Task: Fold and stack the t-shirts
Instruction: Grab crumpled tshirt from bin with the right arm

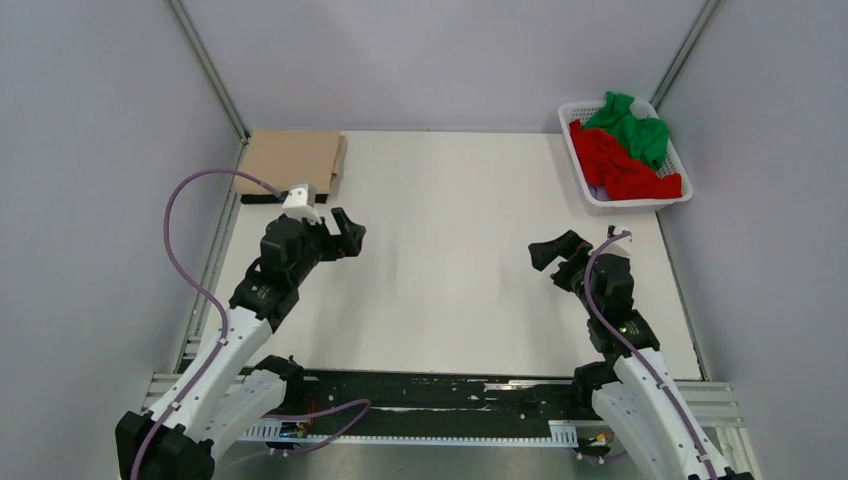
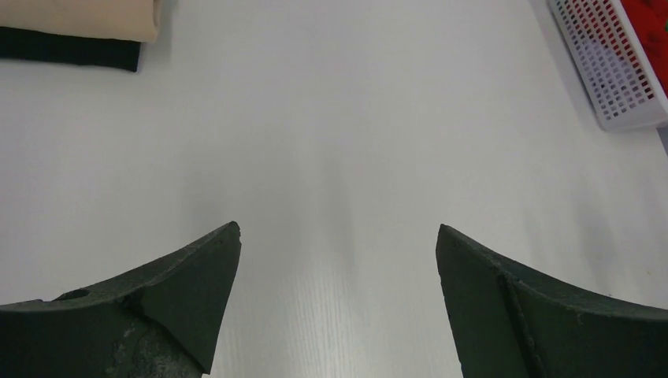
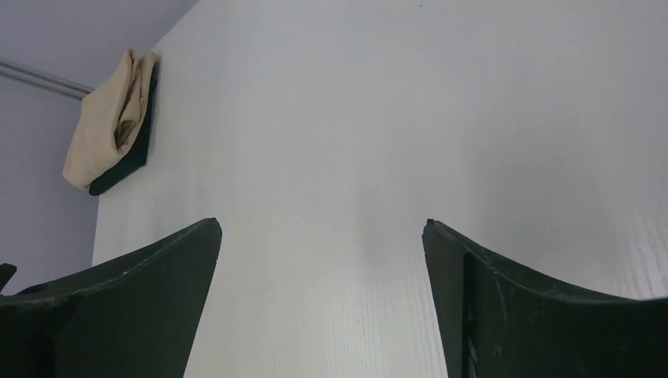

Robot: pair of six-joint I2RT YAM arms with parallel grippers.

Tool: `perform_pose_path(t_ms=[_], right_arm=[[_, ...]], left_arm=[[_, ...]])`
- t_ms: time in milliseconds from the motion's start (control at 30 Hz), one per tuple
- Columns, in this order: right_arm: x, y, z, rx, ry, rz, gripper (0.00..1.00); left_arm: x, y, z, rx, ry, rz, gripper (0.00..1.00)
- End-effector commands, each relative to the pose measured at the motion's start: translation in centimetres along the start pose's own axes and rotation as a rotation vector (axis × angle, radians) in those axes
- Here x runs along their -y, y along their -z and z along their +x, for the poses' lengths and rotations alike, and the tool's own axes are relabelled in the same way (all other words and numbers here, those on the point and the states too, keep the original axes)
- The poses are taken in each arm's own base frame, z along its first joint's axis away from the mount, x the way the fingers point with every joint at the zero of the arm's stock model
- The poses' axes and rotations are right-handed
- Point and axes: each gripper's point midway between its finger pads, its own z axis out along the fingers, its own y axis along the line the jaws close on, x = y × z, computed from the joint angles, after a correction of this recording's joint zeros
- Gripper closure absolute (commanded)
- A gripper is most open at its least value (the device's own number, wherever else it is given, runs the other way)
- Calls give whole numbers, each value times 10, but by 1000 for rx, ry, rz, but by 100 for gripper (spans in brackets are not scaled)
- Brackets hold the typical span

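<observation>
**Two shirts folded, more waiting in the basket**

The left claw (image 1: pixel 345 232) and right claw (image 1: pixel 548 250) are hovering over the table (image 1: pixel 450 290), both spread wide and gripping nothing. Beyond the left claw, to its left, the tan shirt (image 1: pixel 293 160) is lying folded on a dark one (image 2: pixel 71 49). Beyond the right claw, to its right, the red shirt (image 1: pixel 620 168) and green shirt (image 1: pixel 634 126) are sitting crumpled in the basket (image 1: pixel 572 140), so most of the folding seems left to do

Your left arm (image 1: pixel 225 350) and right arm (image 1: pixel 650 400) are white shells over black joints (a lilac cable (image 1: pixel 168 225) trails each). Your fingers (image 2: pixel 150 315), at the lower corners of both wrist views, are matte black.
</observation>
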Motion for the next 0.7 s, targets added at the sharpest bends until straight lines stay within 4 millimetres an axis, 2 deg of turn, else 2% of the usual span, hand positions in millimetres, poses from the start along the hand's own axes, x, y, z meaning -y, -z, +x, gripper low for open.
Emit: perform_pose_path(t_ms=[0, 133, 267, 333, 433, 467, 533, 667], right_arm=[[-19, 0, -40, 124, 2, -19, 0], [-25, -9, -82, 236, 63, 53, 0], [-22, -28, -146, 356, 182, 248, 0], [-10, -42, -175, 359, 238, 376, 0], [21, -69, -197, 213, 272, 529, 0], [21, -76, -209, 178, 281, 555, 0], [55, -90, -217, 94, 309, 654, 0], [96, -122, -236, 29, 281, 662, 0]], left_arm=[[-4, -4, -11, 29, 6, -34, 0], [-5, -10, -10, 16, 5, -47, 0], [-9, -15, -7, -1, -7, -68, 0], [-12, -15, -7, -2, -13, -84, 0], [-16, -16, -8, 2, -21, -103, 0], [-16, -16, -8, 3, -23, -107, 0], [-18, -16, -9, 7, -25, -115, 0], [-19, -18, -9, 6, -35, -120, 0]])
